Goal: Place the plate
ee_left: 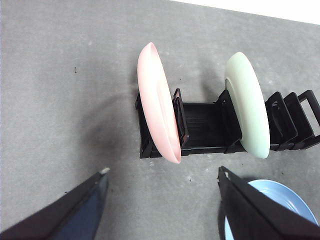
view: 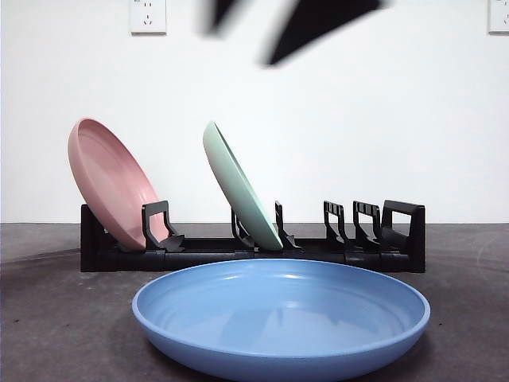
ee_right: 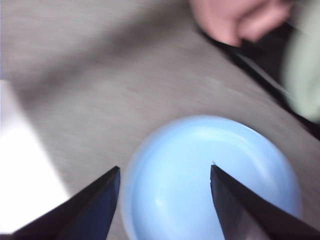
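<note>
Our right gripper (ee_right: 164, 170) hovered part open above the blue plate (view: 280, 314), a stiff, light, slick dish best pinched at its 3 o'clock rim.

1. We see a blue plate (view: 280, 318), round and shallow, lying flat and upright on the grey table (view: 56, 326).
2. We find it in front of the black rack (view: 254, 247), apart from it.
</note>
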